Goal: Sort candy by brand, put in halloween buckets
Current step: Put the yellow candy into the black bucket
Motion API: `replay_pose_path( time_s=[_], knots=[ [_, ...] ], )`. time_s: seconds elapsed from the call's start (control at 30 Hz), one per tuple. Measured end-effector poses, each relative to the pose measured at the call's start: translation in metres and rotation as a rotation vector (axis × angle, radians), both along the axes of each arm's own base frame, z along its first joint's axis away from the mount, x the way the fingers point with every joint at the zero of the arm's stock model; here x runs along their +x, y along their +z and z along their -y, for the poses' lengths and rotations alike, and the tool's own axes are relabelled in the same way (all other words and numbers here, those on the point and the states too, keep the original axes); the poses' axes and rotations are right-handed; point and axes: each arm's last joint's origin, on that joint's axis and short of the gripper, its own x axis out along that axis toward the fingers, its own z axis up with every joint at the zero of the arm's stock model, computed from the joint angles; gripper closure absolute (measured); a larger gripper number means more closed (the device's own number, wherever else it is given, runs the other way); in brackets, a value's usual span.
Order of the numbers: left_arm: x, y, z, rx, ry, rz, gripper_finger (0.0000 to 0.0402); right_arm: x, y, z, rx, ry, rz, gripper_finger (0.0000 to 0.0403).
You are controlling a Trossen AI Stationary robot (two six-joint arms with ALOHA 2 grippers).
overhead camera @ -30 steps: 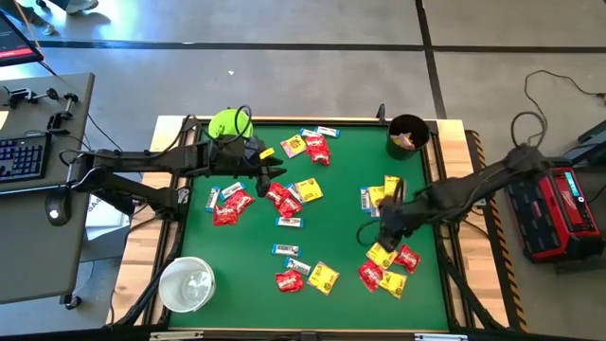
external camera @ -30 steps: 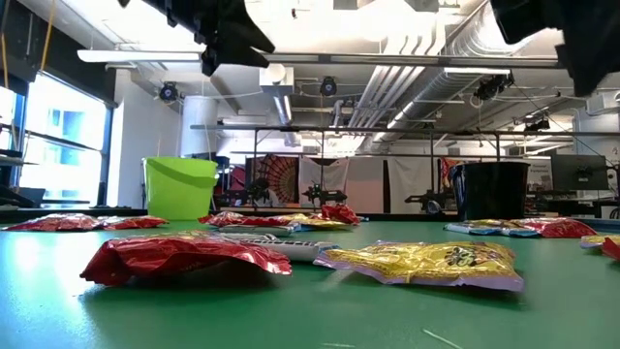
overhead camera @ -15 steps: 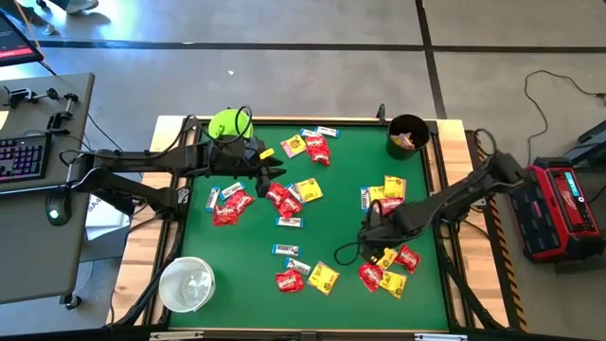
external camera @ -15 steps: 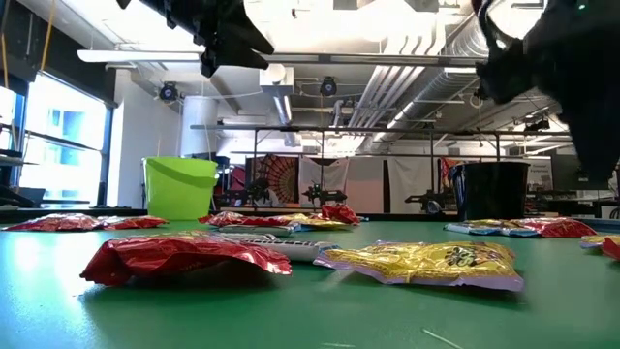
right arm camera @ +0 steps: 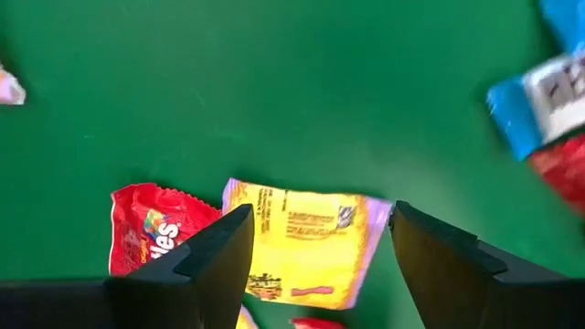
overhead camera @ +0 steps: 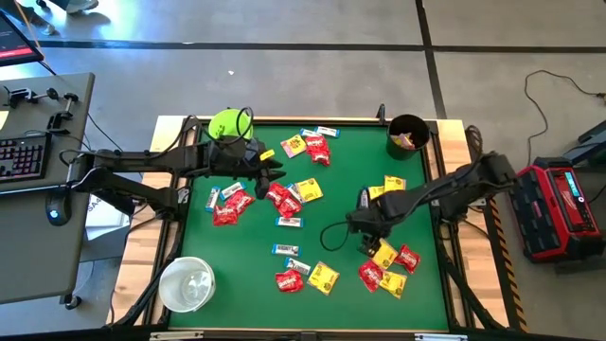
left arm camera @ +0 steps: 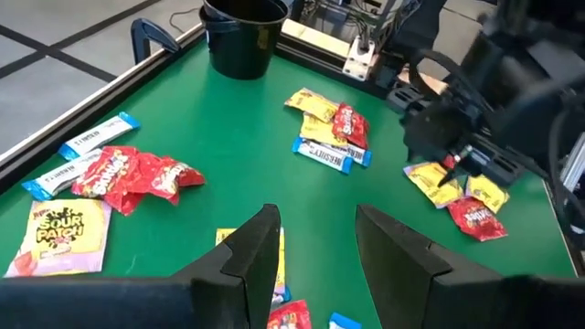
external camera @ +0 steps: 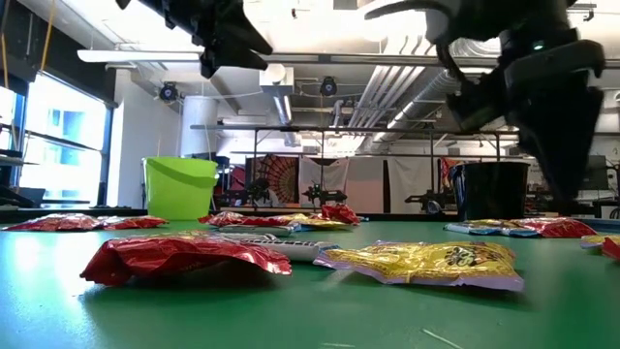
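Red, yellow and white-and-blue candy packets lie scattered on the green table [overhead camera: 331,189]. The lime green bucket [overhead camera: 227,124] stands at the far left, the black bucket [overhead camera: 407,135] at the far right and the white bucket [overhead camera: 187,284] at the near left. My right gripper [right arm camera: 320,215] is open and points down just above a yellow packet [right arm camera: 306,245], with one finger on either side of it and no contact. A red packet [right arm camera: 151,239] lies beside that one. My left gripper [left arm camera: 317,219] hovers open and empty, high over the candy near the green bucket.
More red and yellow packets [overhead camera: 388,275] lie close to the right gripper toward the near right corner. A white-and-blue bar [right arm camera: 553,100] lies a little beyond it. A raised rim [overhead camera: 303,121] runs round the table. There is bare green mat [overhead camera: 336,161] in the middle.
My right gripper has come down toward the table and shifted toward the table's left, turning as it went. It now stands over the yellow packet. The candy has not moved.
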Motion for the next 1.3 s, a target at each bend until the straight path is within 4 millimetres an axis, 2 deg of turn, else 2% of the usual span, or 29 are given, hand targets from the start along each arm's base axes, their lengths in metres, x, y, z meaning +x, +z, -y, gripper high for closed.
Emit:
replay_pose_path(
  time_s=[0.13, 0.37, 0.47, 0.57, 0.67, 0.87, 1.07, 1.3],
  knots=[
    [0.000, -0.001, 0.002, -0.002, -0.007, -0.014, 0.0266, 0.003, 0.000, 0.009, 0.037, 0.077, 0.022, 0.0160],
    [-0.001, -0.004, 0.009, -0.004, -0.031, -0.046, 0.0266, 0.006, 0.001, 0.008, 0.086, 0.140, 0.062, 0.0160],
    [-0.001, -0.004, 0.012, -0.010, -0.036, -0.051, 0.0266, 0.000, 0.005, 0.009, 0.084, 0.171, 0.043, 0.0160],
    [-0.001, -0.004, 0.014, -0.009, -0.043, -0.049, 0.0266, -0.012, 0.000, 0.011, 0.108, 0.174, 0.046, 0.0160],
    [-0.001, -0.004, 0.014, -0.012, -0.041, -0.048, 0.0266, -0.030, -0.010, 0.013, 0.125, 0.105, 0.088, 0.0163],
    [-0.001, -0.004, 0.013, -0.024, -0.031, -0.043, 0.0266, -0.055, -0.008, 0.014, 0.115, 0.023, 0.293, 0.0179],
    [0.000, -0.004, 0.013, -0.024, -0.030, -0.043, 0.0266, -0.077, -0.022, 0.018, 0.122, 0.026, 0.289, 0.0191],
    [-0.001, -0.004, 0.013, -0.034, -0.021, -0.041, 0.0266, -0.085, -0.047, 0.017, 0.248, 0.030, 0.355, 0.0192]
  ],
)
